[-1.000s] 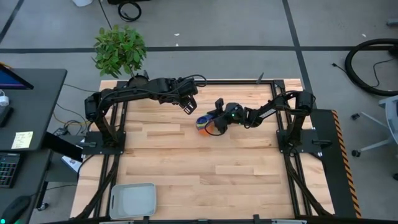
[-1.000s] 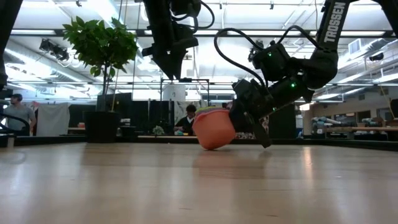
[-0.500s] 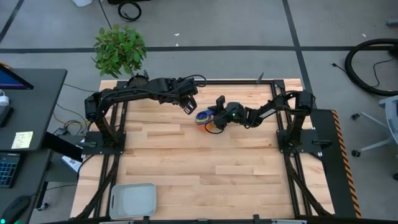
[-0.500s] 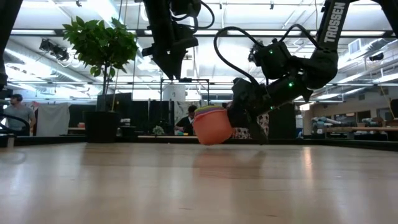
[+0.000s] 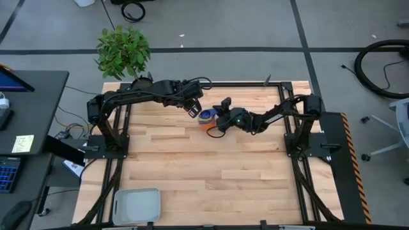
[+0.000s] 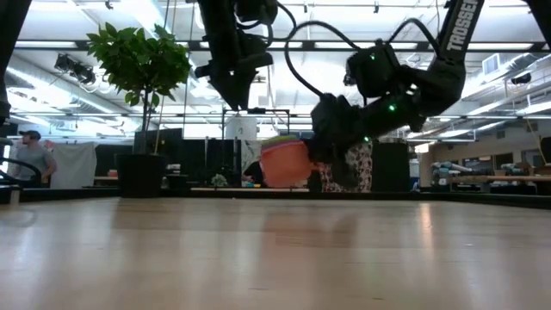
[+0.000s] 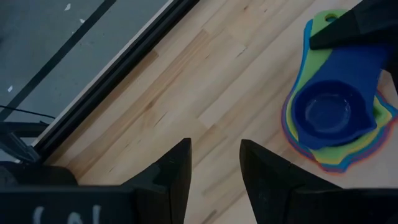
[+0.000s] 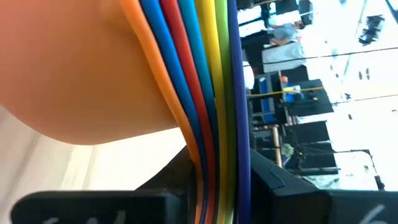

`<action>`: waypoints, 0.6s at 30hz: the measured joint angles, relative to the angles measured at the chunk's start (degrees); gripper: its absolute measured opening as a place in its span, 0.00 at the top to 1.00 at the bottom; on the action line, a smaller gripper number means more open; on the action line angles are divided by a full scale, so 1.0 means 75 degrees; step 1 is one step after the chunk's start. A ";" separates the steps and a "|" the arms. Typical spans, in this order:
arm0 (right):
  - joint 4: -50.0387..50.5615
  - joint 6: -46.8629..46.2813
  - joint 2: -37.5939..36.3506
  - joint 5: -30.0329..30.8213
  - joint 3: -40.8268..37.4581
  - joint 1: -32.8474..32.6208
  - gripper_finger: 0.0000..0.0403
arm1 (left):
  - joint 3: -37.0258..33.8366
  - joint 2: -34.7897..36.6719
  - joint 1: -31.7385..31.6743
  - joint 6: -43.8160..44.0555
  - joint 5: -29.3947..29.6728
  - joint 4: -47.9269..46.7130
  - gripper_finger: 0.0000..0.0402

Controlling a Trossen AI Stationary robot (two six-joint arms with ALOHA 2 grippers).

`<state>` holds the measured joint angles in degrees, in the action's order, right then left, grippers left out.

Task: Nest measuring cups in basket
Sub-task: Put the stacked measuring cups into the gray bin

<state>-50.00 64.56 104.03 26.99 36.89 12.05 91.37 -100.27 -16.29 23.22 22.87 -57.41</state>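
Right gripper (image 6: 331, 159) jaws pinch the stacked handles of the nested measuring cups (image 6: 284, 162), lifted off the counter (image 5: 192, 160). Left gripper (image 7: 214, 163) hovers alongside, jaws apart, empty. Basket (image 5: 136, 205) well apart: stack may slip or fan out in transit.
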 joint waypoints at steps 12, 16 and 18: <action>0.1856 -0.0275 -0.0167 0.0629 0.0904 -0.0311 0.79 | -0.0003 0.0478 0.0000 0.0175 0.0374 -0.0474 0.65; 0.2611 -0.0705 -0.0586 0.0667 0.1140 -0.0316 0.79 | 0.0000 0.0921 0.0003 0.0201 0.0405 -0.0583 0.65; 0.2901 -0.0805 -0.0809 0.0666 0.1277 -0.0320 0.79 | 0.0006 0.1164 0.0000 0.0207 0.0386 -0.0647 0.65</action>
<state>-28.24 58.52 97.96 31.99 46.46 9.65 91.42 -91.54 -16.29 24.78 25.76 -62.27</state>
